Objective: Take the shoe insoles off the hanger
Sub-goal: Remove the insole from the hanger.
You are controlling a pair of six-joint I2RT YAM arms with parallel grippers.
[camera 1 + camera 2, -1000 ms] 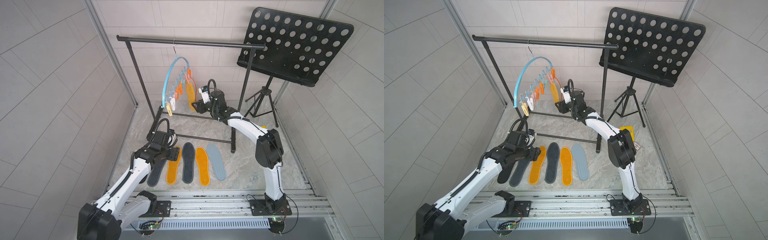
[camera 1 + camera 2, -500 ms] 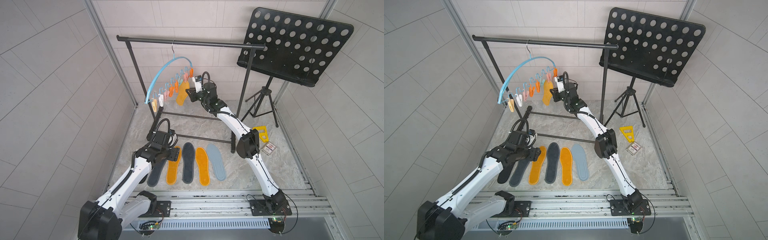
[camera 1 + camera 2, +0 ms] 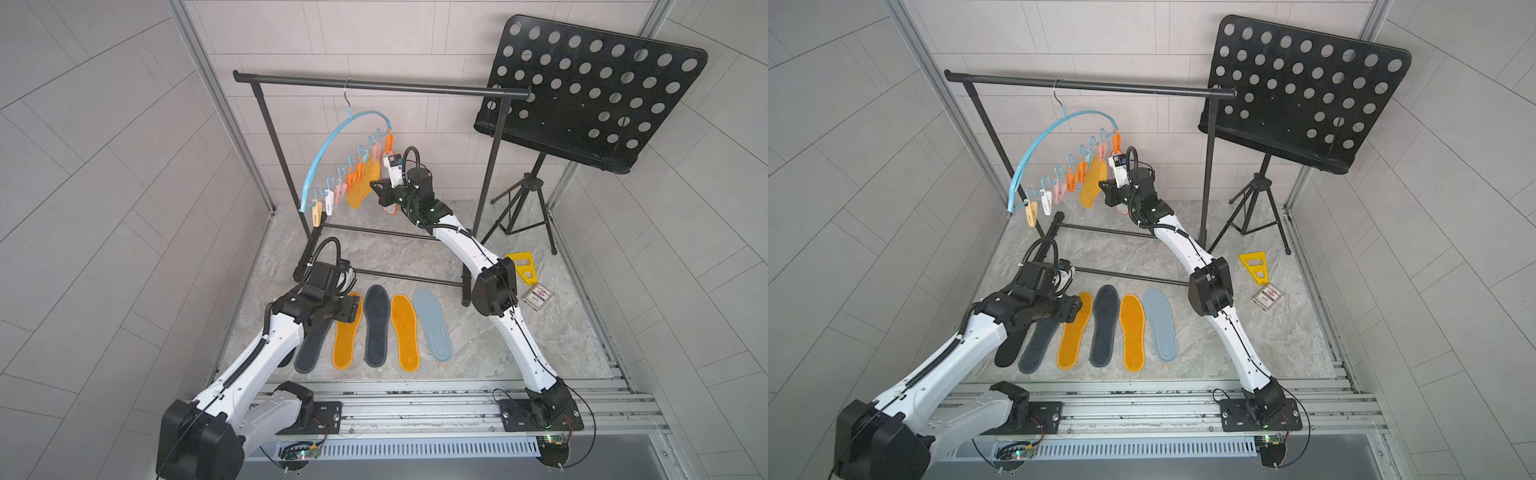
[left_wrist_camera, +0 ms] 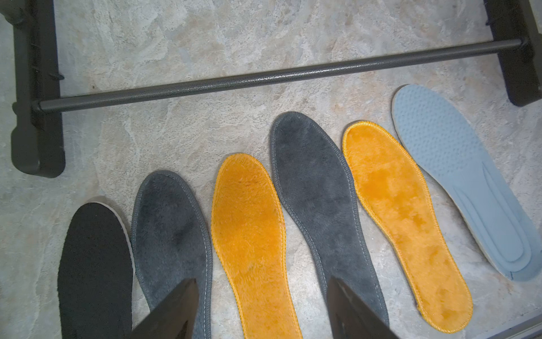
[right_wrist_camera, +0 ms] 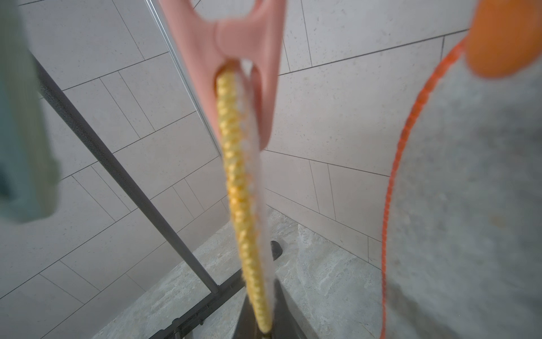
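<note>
The light-blue hanger (image 3: 328, 145) hangs tilted from the rack's top bar, its coloured clips in a row. A pink clip (image 5: 234, 58) holds an orange-yellow insole (image 3: 363, 183), seen edge-on in the right wrist view (image 5: 240, 190). My right gripper (image 5: 262, 328) is shut on that insole's lower edge, also seen in a top view (image 3: 1104, 185). A grey insole with red-orange edging (image 5: 469, 205) hangs beside it from an orange clip (image 5: 504, 38). Several insoles lie in a row on the floor, from black (image 4: 93, 264) to light grey-blue (image 4: 457, 176). My left gripper (image 4: 261, 317) hovers open over them, holding nothing.
The black garment rack (image 3: 374, 86) stands at the back, and its lower bar (image 4: 264, 76) runs just beyond the floor insoles. A black music stand (image 3: 590, 91) is at the back right. A yellow triangular piece (image 3: 524, 266) and a small card box (image 3: 537, 296) lie right of the right arm.
My right gripper has closed on the hanging orange-yellow insole. The hanger has swung from edge-on to broadside and tilted down to the left. The left arm has not moved.
</note>
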